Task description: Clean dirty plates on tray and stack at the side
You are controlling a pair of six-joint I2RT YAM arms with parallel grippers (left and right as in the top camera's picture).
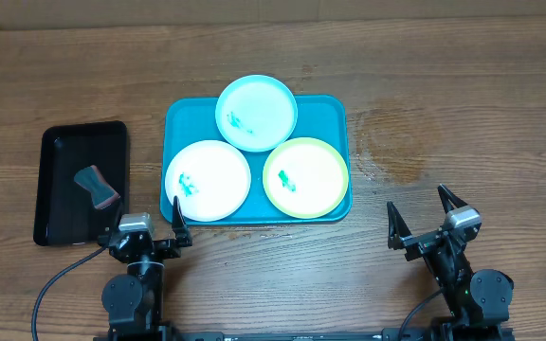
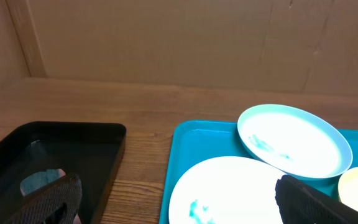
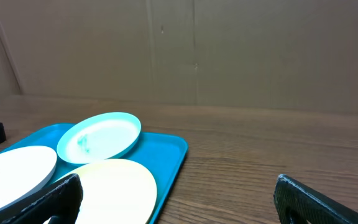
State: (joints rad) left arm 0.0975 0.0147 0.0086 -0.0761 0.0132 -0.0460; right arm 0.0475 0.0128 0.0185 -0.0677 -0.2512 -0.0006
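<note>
the teal tray (image 1: pixel 325 114) lies in the middle of the wooden table (image 1: pixel 463 85), and all three plates are on it. the white plate (image 1: pixel 218 189) is at the near left and the yellow-green plate (image 1: pixel 316 189) at the near right, just beside each other. the cyan plate (image 1: pixel 263 99) is at the far side between them, its far edge reaching past the tray's rim. the wrist views show it tilted, with its far edge raised over the tray's rim (whether it actually rests on it i cannot tell). each plate carries a small green smear (image 1: pixel 188 182). left of the teal tray, and apart from it, is a black tray (image 1: pixel 60 213) with a small grey-and-red block (image 1: pixel 98 186) lying in it. the left gripper (image 1: pixel 144 218) sits at the table's near edge, in front of the gap between the two trays, its jaws spread wide and holding nothing. one finger is near the white plate's near-left edge and the other is over the black tray's near corner. the right gripper (image 1: pixel 416 197) is well to the right of the teal tray over bare wood, also spread wide and empty. a dark stain (image 1: pixel 396 142) marks the wood beyond it.
</note>
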